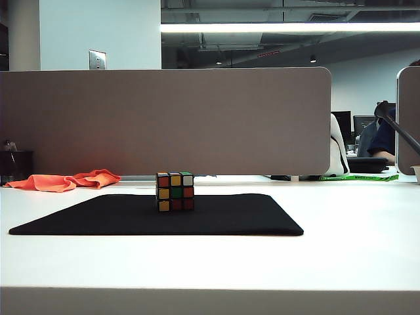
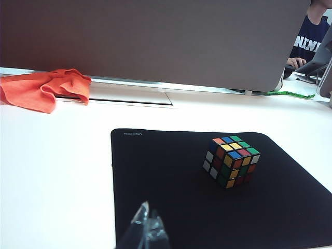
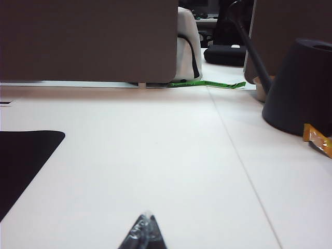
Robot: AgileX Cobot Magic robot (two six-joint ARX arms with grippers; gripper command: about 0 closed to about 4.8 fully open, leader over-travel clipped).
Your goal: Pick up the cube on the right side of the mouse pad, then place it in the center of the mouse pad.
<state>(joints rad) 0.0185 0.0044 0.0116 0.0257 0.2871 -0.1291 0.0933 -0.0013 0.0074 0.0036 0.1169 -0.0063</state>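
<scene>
The cube (image 1: 175, 191), black-edged with red, yellow, orange and green stickers, stands on the black mouse pad (image 1: 230, 216) about midway across it. In the left wrist view the cube (image 2: 231, 162) rests on the mouse pad (image 2: 166, 171), well ahead of my left gripper (image 2: 148, 210), which hovers over the pad's near edge, shut and empty. My right gripper (image 3: 147, 217) is shut with nothing in it, over bare white table beside the mouse pad's corner (image 3: 21, 155). The cube does not show in the right wrist view. Neither gripper shows in the exterior view.
An orange cloth (image 1: 65, 180) lies behind the pad at the back left, below a grey partition (image 1: 164, 121). Near the right gripper stand a black cone-shaped base (image 3: 303, 88), an orange wrapper (image 3: 317, 139) and a green strip (image 3: 207, 84).
</scene>
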